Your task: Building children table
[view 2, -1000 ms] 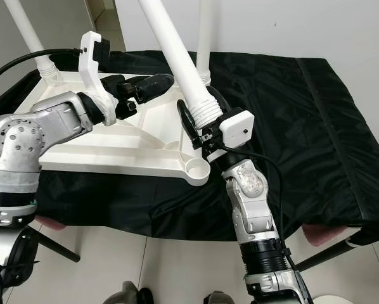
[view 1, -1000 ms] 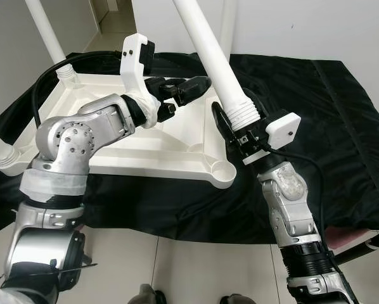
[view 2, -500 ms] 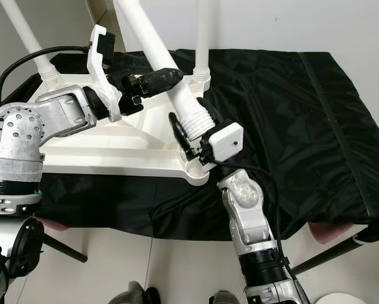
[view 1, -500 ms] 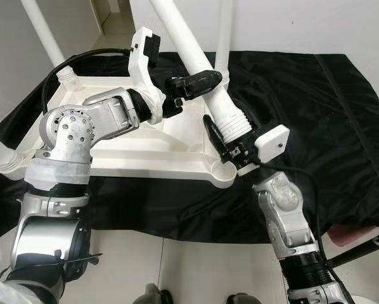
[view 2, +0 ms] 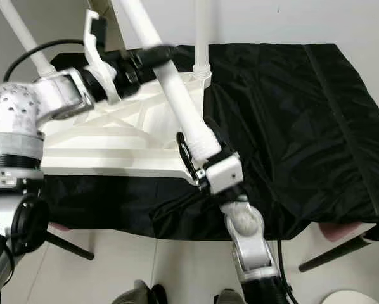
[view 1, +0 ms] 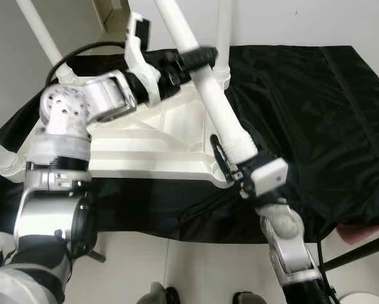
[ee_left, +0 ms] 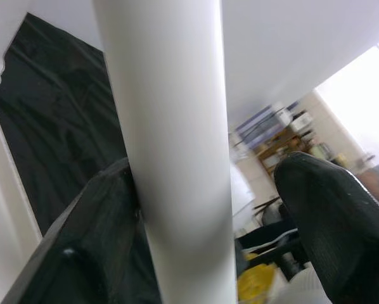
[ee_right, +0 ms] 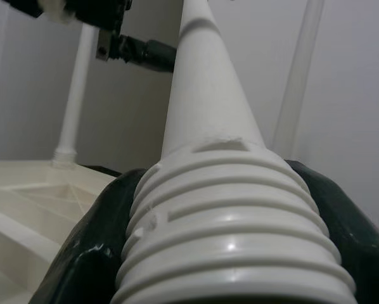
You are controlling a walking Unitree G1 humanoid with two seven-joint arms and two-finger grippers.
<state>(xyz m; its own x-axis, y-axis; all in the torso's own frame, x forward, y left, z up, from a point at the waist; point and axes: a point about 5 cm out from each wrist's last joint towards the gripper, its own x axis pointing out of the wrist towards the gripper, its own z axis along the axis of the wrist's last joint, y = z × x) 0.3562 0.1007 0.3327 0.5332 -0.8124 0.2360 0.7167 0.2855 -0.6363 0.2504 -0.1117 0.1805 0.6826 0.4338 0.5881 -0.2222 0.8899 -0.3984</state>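
An upturned white plastic children's tabletop (view 1: 145, 149) lies underside up on a black cloth (view 1: 316, 107) spread over a raised surface, its moulded ribs facing the camera. Three white plastic legs already stand upright in corner sockets: one at the far corner (view 1: 222, 38), one at the far left corner (view 1: 40, 38), and one at the near left corner (view 1: 2, 155).

The fourth long white plastic table leg (view 1: 205, 95) runs on a slant from the upper part of the head views down towards the near right corner of the tabletop. Its ribbed, threaded end (ee_right: 231, 215) sits between the two black fingers of the right gripper (view 1: 231, 168), which are clamped on the leg at the threads, one finger on each side of them, as the right wrist view shows. That end hangs above and to the right of the corner socket, clear of it.

The left gripper (view 1: 189, 58) is on the same leg further up the shaft, well apart from the right gripper. In the left wrist view one black finger (ee_left: 88, 240) presses against the smooth shaft (ee_left: 170, 145), while the other finger (ee_left: 332, 215) stands clear of it with a gap between, so the jaws are apart around the leg and not closed on it.

A black cable (view 1: 82, 54) loops from the left arm above the tabletop's far edge. White floor tiles (view 1: 177, 266) lie below the near edge of the cloth.
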